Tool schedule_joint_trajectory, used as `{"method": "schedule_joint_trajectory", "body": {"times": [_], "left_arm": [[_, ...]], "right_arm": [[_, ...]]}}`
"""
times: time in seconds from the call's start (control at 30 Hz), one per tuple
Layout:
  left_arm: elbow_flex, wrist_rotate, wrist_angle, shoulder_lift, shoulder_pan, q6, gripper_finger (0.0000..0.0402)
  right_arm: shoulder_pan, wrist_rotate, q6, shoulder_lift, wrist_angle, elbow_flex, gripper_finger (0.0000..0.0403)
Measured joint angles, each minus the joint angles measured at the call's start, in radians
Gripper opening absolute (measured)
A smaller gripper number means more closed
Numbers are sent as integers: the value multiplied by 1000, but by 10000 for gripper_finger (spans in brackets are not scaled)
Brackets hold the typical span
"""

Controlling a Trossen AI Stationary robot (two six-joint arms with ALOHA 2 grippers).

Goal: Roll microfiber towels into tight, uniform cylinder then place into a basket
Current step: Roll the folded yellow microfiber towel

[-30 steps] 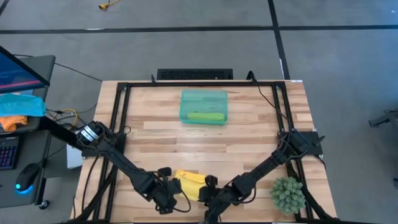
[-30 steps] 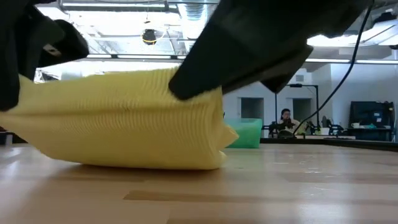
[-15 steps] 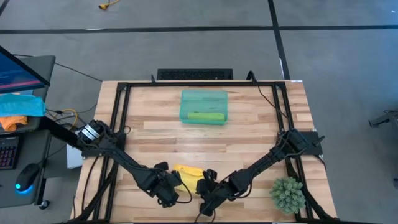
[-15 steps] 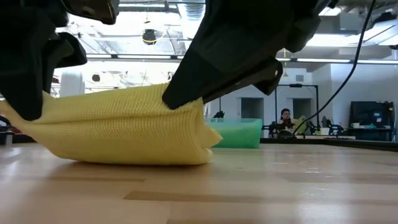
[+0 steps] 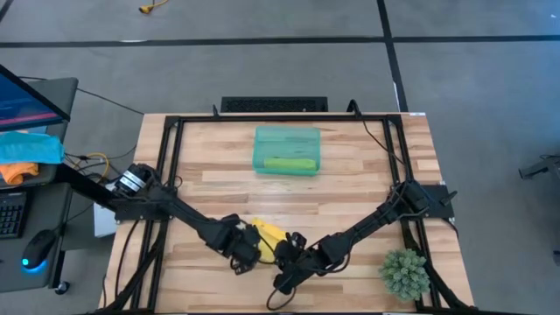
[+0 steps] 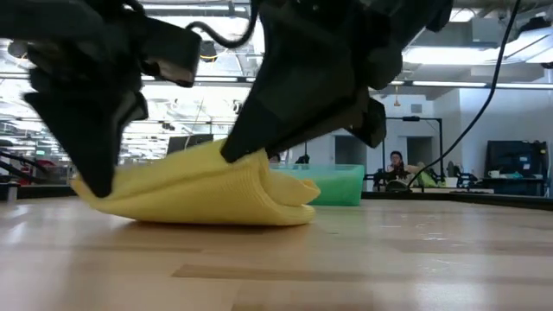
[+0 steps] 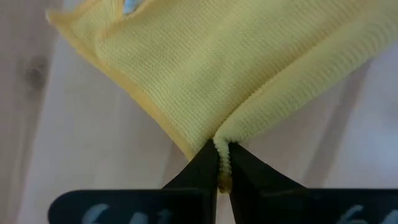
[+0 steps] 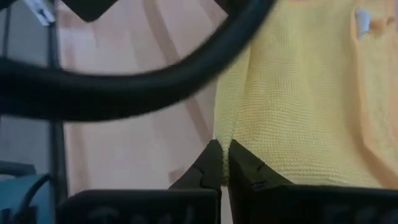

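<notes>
The yellow microfiber towel (image 5: 269, 237) lies folded in several layers near the table's front edge; in the low view it forms a low heap (image 6: 207, 194) on the wood. My left gripper (image 5: 248, 254) is shut on its left end and my right gripper (image 5: 282, 255) on its right part. The teal basket (image 5: 259, 140) stands at the far middle, with a rolled lime green towel (image 5: 289, 164) lying in it. My left gripper pinches a raised fold of the yellow towel (image 7: 222, 148) between its two fingertips at the towel's left end. The fingers (image 6: 97, 177) come from above and point down. The towel rests on the table below them. My right gripper pinches the towel's edge (image 8: 224, 127) between its two fingertips, on the towel's upper layers near its right end (image 6: 252, 160). The fingers slant down from the table's near right. The towel's underside stays on the table.
A small green artificial plant (image 5: 404, 273) stands at the table's near right corner. A black frame (image 5: 280, 116) runs around the tabletop. Bare wood lies between the towel and the basket. Blue and orange cloths (image 5: 26, 150) lie on a side desk at the left.
My left gripper has gone toward the table's far edge, taking the towel's left end with it. My right gripper has shifted a little toward the far edge and rolled. The yellow towel has been drawn narrower and lies lower on the table.
</notes>
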Motion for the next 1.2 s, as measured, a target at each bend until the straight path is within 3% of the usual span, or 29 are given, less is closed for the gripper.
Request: {"method": "schedule_joint_trajectory", "body": {"times": [0.57, 0.73, 0.93, 1.03, 1.2], "left_arm": [[-5, 6, 28, 1, 116, 72, 12], [-5, 96, 73, 1, 60, 52, 12], [-6, 282, 177, 1, -47, 9, 12], [-5, 318, 190, 1, -75, 6, 12], [-7, 350, 178, 2, -65, -52, 12]], "right_arm": [[-4, -5, 104, 0, -76, 0, 13], [26, -49, 96, 0, -58, 5, 12], [59, -175, -29, 0, 97, 6, 14], [63, -118, -51, -6, 85, 6, 9], [19, -73, 134, 2, -50, 9, 16]]}}
